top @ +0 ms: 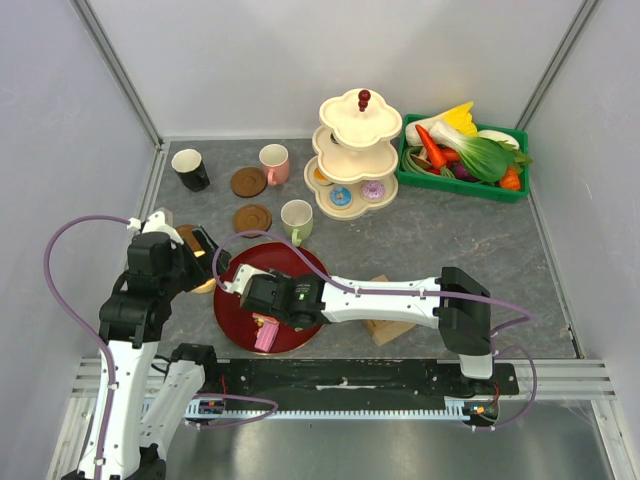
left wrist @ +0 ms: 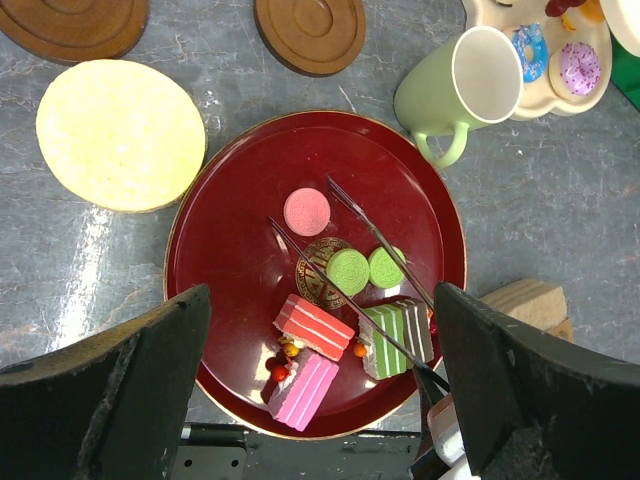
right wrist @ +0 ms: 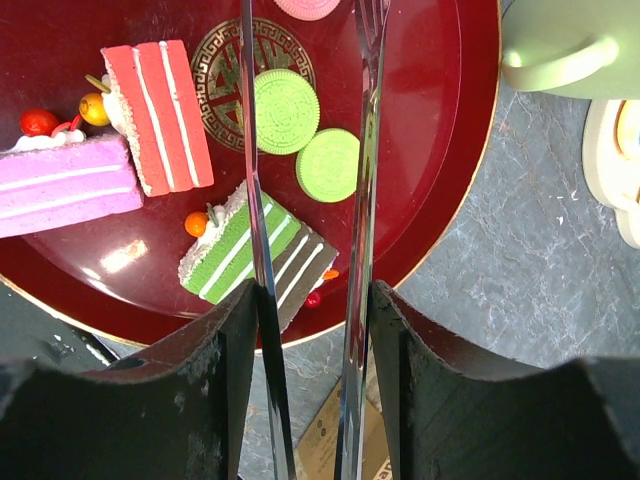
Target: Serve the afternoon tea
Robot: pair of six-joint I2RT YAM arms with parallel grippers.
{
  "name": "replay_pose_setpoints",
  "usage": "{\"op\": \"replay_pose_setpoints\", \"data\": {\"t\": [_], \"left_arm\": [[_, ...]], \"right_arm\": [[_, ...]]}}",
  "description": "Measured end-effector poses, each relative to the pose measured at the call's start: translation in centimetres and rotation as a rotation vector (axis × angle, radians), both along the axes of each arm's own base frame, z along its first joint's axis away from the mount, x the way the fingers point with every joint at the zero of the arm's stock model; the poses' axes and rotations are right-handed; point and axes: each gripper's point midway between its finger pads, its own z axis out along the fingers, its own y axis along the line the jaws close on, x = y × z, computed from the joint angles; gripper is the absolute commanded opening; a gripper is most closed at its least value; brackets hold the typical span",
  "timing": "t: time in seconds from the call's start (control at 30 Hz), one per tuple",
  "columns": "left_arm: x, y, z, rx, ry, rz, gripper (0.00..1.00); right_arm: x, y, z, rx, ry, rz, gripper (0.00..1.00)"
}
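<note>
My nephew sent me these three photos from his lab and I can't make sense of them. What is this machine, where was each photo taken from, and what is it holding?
They show two robot arms bolted to a table's near edge. The wide picture looks down from above; the other two come from cameras on each wrist.

The right gripper holds metal tongs, whose tips reach over a red tray. On the tray lie toy sweets: a pink macaron, two green macarons, and striped cake slices. The left gripper hangs open above the tray, holding nothing.

Around it stand a green mug, a pink mug, a black mug, brown coasters, a tiered stand with donuts, and a green crate of toy vegetables.
</note>
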Motion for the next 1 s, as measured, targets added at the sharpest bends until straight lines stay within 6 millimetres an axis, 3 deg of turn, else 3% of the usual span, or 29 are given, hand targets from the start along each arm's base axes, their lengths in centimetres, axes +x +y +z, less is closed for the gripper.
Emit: {"op": "replay_pose_setpoints", "data": {"t": [1.0], "left_arm": [[-0.07, 0.40, -0.53, 0.015, 0.015, 0.017, 0.98]], "right_arm": [[-0.12, -0.50, 0.21, -0.109, -0.046, 0.025, 0.47]]}}
